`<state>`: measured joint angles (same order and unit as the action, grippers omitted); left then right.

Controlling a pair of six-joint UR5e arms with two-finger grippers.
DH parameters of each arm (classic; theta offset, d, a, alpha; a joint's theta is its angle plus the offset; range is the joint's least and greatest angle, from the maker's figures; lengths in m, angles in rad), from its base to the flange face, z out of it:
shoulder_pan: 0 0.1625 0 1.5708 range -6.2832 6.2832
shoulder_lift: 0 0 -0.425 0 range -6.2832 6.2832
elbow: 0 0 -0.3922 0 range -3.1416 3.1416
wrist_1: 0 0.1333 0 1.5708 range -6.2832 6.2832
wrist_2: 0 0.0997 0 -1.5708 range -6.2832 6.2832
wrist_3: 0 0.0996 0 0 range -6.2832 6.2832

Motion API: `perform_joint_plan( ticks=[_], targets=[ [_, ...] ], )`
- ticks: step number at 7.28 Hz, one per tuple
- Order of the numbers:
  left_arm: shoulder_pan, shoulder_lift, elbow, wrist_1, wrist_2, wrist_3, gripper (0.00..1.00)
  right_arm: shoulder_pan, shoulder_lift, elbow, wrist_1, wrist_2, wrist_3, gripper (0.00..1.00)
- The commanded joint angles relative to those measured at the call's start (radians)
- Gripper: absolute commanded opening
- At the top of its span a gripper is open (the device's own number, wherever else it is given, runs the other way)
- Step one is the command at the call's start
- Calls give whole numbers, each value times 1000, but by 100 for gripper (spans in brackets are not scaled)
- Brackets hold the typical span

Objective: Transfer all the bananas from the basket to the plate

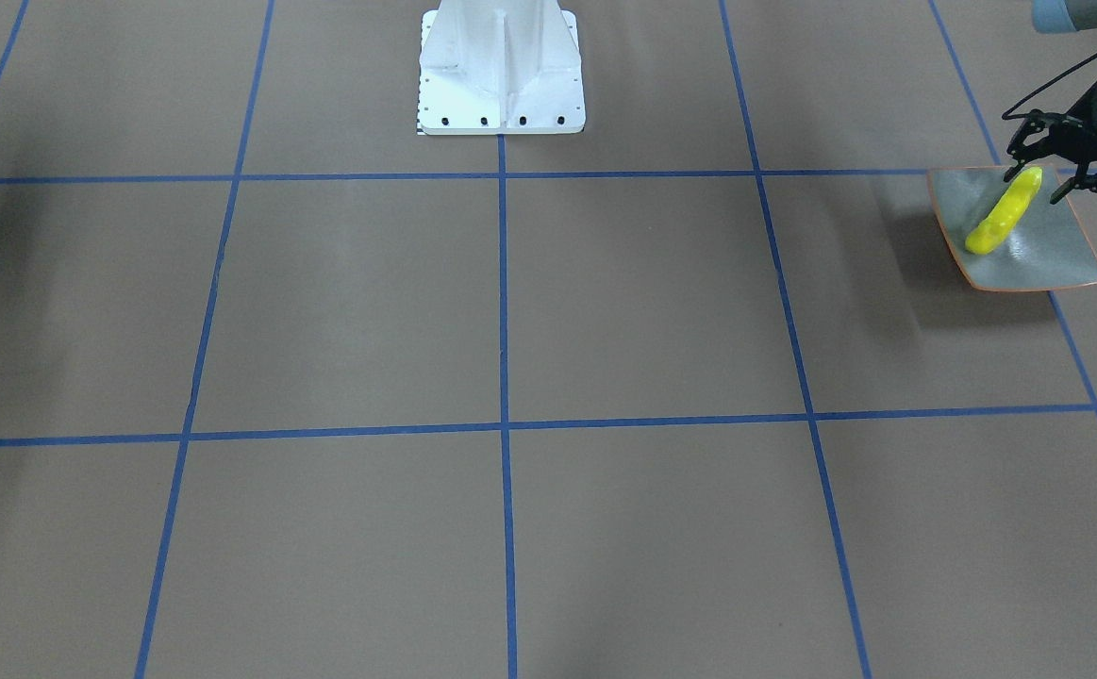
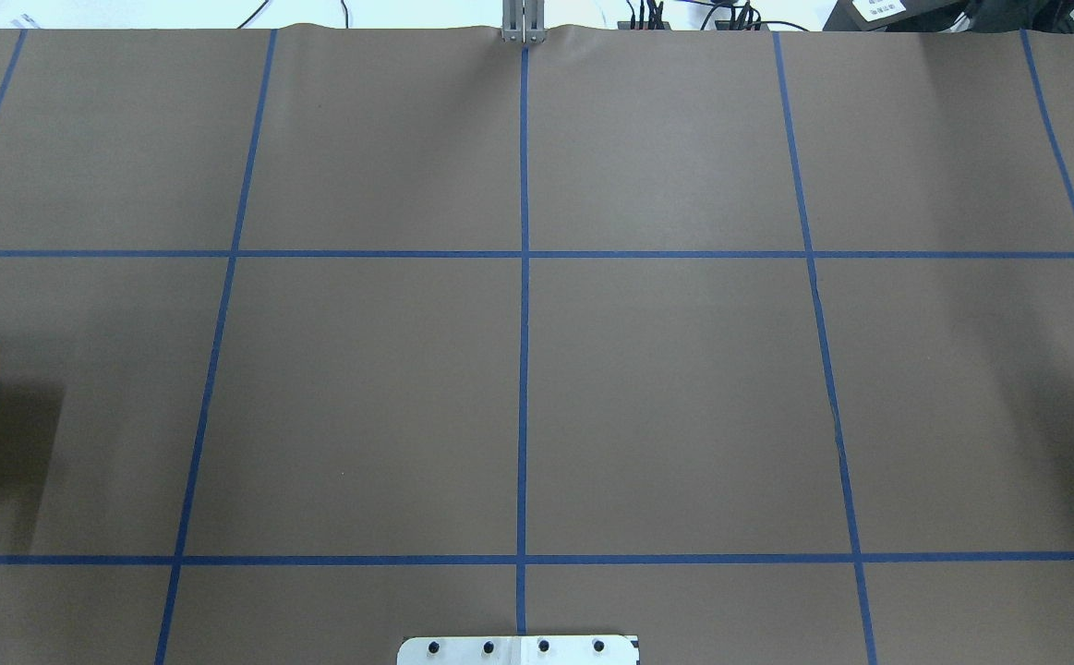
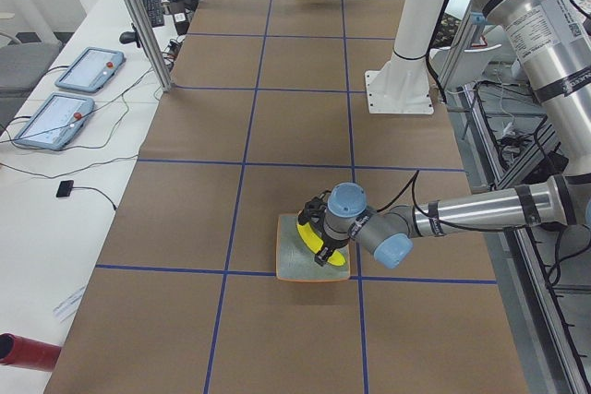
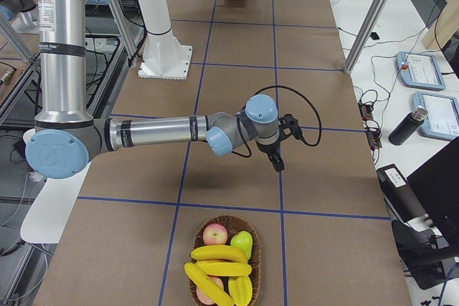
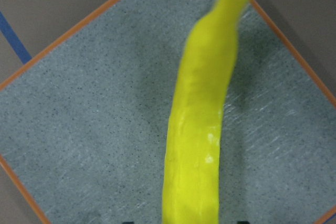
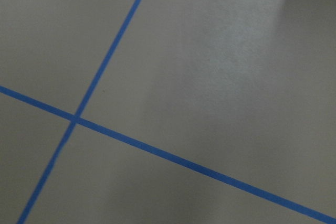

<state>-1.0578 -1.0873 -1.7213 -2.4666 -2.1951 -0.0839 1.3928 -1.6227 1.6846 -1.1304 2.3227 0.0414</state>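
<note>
One yellow banana (image 1: 1001, 212) leans on the grey-green plate (image 1: 1057, 255), its lower end down and its upper end raised. My left gripper (image 1: 1037, 184) is open, its fingers standing on either side of that raised end. In the left wrist view the banana (image 5: 197, 129) runs up the middle of the plate (image 5: 94, 119). The wicker basket (image 4: 197, 238) holds three more bananas (image 4: 219, 254) at the table's other end. My right gripper (image 4: 277, 164) hovers over bare table a short way from the basket; it is open.
The basket also holds a red apple (image 4: 214, 233) and a green fruit (image 4: 244, 241). The robot's white base (image 1: 501, 71) stands at the table's robot-side edge. Blue tape lines (image 2: 524, 323) grid the brown tabletop. Tablets and cables lie on side tables beyond it.
</note>
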Motion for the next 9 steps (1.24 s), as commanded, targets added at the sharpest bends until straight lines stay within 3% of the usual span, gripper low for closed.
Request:
perform_joint_plan(
  ticks=[1,3,6,8,9],
  targets=[
    [-101,-22,-7,1,9,64,100,61,-16,-67,0,3,-121,100],
    [-270,-174,-12,143,-199,64,100,136,-20,-173,1,32,-260,100],
    [-275,-220,-11,153,-206,62,100,320,-80,-233,-14,35,-396,100],
    [-277,-224,-12,150,-198,62,100,498,-95,-240,-157,27,-370,99],
    [-277,-223,-12,149,-196,62,100,568,-164,-246,-158,21,-368,100]
  ],
)
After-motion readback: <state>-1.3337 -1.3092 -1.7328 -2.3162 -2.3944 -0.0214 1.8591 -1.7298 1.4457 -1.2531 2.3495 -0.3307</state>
